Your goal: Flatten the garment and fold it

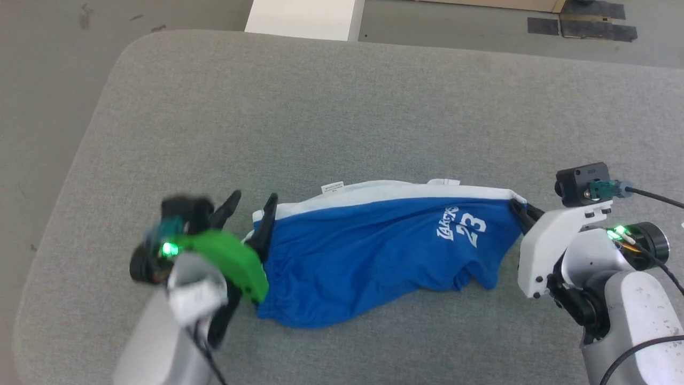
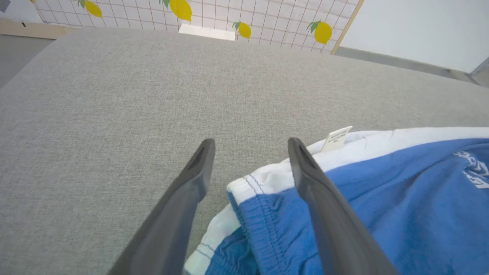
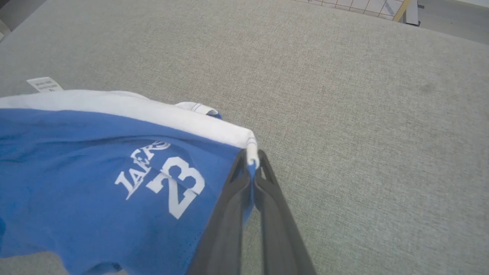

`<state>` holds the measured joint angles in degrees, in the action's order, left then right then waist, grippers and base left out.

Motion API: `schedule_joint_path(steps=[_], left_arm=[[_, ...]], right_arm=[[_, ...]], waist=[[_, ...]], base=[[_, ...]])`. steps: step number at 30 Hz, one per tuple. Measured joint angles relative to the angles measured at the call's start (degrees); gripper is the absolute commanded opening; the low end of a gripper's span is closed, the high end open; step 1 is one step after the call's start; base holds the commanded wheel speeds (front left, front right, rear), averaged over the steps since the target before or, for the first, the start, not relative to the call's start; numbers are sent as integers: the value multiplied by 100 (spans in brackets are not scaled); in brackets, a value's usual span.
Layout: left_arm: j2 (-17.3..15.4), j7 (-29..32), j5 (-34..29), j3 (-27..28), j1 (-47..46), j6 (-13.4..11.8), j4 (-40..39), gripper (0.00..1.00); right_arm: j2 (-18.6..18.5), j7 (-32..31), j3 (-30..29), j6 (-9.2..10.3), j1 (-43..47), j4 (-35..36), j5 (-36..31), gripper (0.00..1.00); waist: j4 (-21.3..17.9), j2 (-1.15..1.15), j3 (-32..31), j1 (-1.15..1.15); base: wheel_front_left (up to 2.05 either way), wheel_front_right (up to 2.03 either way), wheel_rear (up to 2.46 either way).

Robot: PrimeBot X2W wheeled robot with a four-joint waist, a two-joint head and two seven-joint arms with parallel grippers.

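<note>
A round-cornered grey fabric surface spans the frame above a dull grey floor. A white block stands at top centre, with dark tape patches at upper right. Across the top of the left wrist view, a lemon-printed grid wall meets a plain white panel.

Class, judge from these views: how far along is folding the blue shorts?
Done: the right hand is shut on one white-trimmed corner of the shorts. In hand: the open left hand straddles the opposite corner, not gripping. Left: they lie rumpled, unfolded.

Head camera overhead — wrist cameras low beside shorts
</note>
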<state>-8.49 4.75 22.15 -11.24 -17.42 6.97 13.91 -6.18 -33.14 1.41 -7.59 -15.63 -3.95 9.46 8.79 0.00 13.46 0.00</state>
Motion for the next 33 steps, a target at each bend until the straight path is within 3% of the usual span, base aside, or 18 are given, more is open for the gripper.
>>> schedule_joint_path(steps=[5, 9, 15, 16, 17, 18, 19, 29, 33], left_arm=[[-196, 1713, -7, -174, -547, -207, 225, 100], [-252, 2717, -49, -299, -748, -361, 330, 100], [-238, 3424, 113, -330, -752, -480, 330, 99], [-238, 3401, 120, -313, -751, -485, 276, 62], [-241, 3398, 120, -316, -751, -485, 252, 42], [-243, 3376, 120, -326, -744, -483, 219, 7], [-238, 3294, 122, -324, -736, -478, 186, 0], [-165, 2777, 356, -143, -686, -453, -166, 0], [-74, 2070, 592, 208, -592, -454, -698, 0]], right_arm=[[24, -92, 24, 0, 11, 141, -35, 0], [36, -116, 65, 0, 9, 216, -35, 0], [46, -115, 75, 0, 1, 253, -35, 0], [47, -115, 73, 0, -2, 255, -36, 0], [48, -114, 71, 0, -5, 256, -36, 0], [48, -114, 67, 0, -7, 257, -41, 0], [46, -114, 57, 0, -9, 258, -43, 0], [73, -90, 57, 0, -12, 149, -45, 0], [79, 4, 33, 0, -12, 103, -43, 0]], waist=[[-3, 0, 77, 0], [-44, 0, 161, 0], [-118, 0, 280, 0], [-126, 0, 297, 0], [-130, 0, 309, 0], [-132, 0, 321, 0], [-127, 0, 330, 0], [-46, 0, 214, 0], [-14, 0, 22, 0]], base=[[0, 0, 0], [0, 0, 0], [0, 0, 0], [0, 0, 0], [0, 0, 0], [0, 0, 0], [0, 0, 0], [0, 0, 0], [0, 0, 0]])
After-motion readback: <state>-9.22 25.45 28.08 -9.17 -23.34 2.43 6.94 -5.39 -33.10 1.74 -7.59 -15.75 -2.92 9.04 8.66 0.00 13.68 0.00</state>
